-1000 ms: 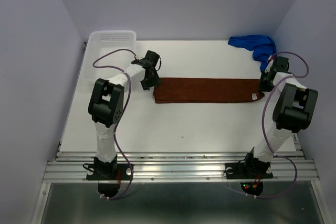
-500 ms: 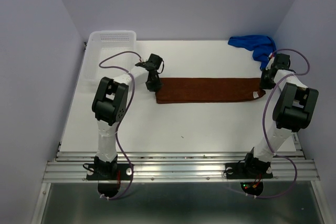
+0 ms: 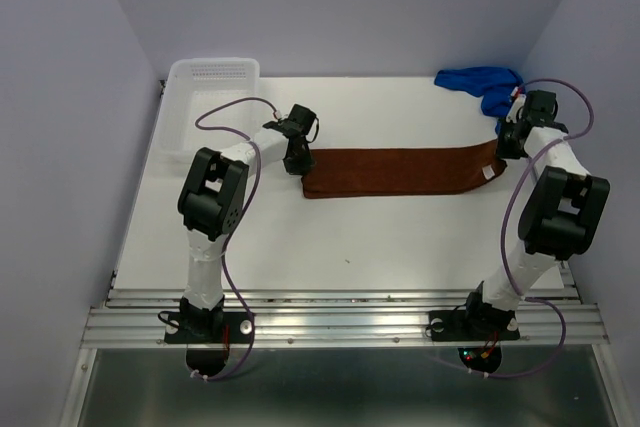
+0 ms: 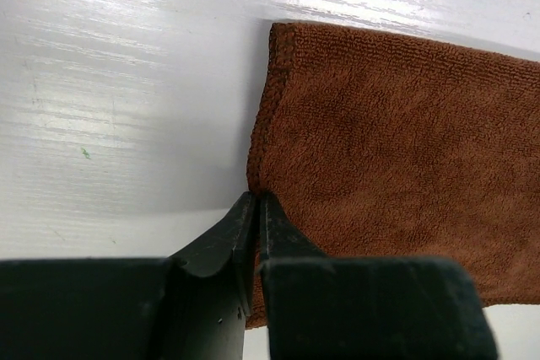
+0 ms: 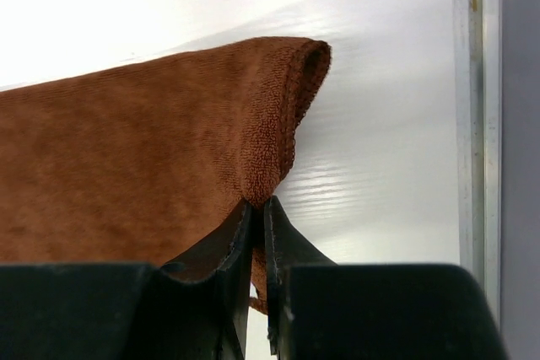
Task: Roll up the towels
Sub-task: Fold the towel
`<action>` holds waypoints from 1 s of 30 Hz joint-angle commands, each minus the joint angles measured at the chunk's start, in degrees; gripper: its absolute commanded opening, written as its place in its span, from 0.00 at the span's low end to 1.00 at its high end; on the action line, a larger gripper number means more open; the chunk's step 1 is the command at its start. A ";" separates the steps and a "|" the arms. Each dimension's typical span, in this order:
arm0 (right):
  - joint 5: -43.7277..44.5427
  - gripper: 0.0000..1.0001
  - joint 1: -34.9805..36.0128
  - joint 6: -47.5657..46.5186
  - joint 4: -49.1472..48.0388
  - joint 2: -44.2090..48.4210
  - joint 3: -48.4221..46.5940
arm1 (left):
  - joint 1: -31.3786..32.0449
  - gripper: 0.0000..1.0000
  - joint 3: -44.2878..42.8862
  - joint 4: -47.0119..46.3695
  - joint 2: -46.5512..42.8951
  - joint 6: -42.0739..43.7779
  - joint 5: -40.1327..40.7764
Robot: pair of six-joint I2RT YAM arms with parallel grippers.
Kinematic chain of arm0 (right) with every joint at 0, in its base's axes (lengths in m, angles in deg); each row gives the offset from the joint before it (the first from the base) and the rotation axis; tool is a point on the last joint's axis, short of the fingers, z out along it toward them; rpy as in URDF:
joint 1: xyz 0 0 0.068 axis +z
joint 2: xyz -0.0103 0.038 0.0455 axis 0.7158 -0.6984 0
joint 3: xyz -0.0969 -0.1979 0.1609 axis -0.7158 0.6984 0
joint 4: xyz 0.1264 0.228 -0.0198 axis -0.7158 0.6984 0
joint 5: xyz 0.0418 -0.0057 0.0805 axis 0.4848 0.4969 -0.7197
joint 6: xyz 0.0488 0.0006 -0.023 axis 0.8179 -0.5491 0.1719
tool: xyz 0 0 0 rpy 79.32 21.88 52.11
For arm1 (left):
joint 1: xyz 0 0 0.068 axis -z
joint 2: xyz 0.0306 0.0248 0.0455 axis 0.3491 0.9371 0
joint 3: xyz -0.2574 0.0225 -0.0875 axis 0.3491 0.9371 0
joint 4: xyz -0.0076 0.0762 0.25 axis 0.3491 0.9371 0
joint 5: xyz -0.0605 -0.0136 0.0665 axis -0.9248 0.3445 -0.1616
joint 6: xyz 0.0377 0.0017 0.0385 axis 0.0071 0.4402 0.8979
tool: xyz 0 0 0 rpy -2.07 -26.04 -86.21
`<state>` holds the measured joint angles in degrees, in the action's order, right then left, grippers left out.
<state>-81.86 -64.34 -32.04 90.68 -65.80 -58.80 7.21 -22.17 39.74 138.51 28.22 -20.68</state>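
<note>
Farthest to the left of the left fingers, at the far corner of the white table [image 3: 380, 237], we see a white perforated basket [image 3: 215, 72], well apart from them. The left gripper [image 3: 298, 159] points down at the left short end of the rust-brown towel [image 3: 400, 171]. In the left wrist view its fingers [image 4: 219, 242] are drawn almost together, with only a thin slit between the tips, and they pinch the towel's hemmed edge about midway along that end. The cloth spreads flat ahead of those tips and to their right, with bare tabletop to their left.

From there the towel runs as one long, narrow strip between the two pairs of fingers, and its right end bends slightly toward the far side.

The right gripper [image 3: 503, 150] is closed on that right end. In the right wrist view its tips nip the lower part of the doubled edge, which stands up in a small open loop just beyond them. The rest of the cloth lies to their left, and a metal rail [image 5: 472, 124] runs along to their right.

Beyond the right fingers, in the far right corner, the bright blue towel [image 3: 485, 82] lies crumpled, near them but untouched.
</note>
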 commanded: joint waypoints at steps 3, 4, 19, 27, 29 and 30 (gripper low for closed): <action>0.83 0.01 7.62 1.09 3.28 5.00 -4.18 | 0.57 0.13 0.34 0.78 1.17 0.50 -1.20; 1.97 0.01 8.95 1.35 4.15 5.26 -4.44 | 0.57 0.13 0.52 0.60 1.00 0.59 -1.29; 0.23 0.01 29.35 13.31 8.99 1.41 -13.49 | 0.57 0.11 2.98 -1.51 -1.03 0.24 -1.29; -0.57 0.01 36.03 15.59 10.84 -1.94 -19.03 | 0.57 0.11 3.86 -2.56 -1.73 -0.03 -1.46; -0.57 0.01 37.88 16.12 10.84 -2.64 -19.91 | 0.57 0.11 4.03 -2.74 -1.82 -0.11 -1.64; -0.66 0.01 38.40 16.91 10.75 -2.99 -20.78 | 0.57 0.11 4.03 -2.83 -1.91 -0.11 -1.81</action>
<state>-81.58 -27.73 -17.77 101.04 -68.07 -75.68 7.21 -20.18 36.09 137.76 28.00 -21.77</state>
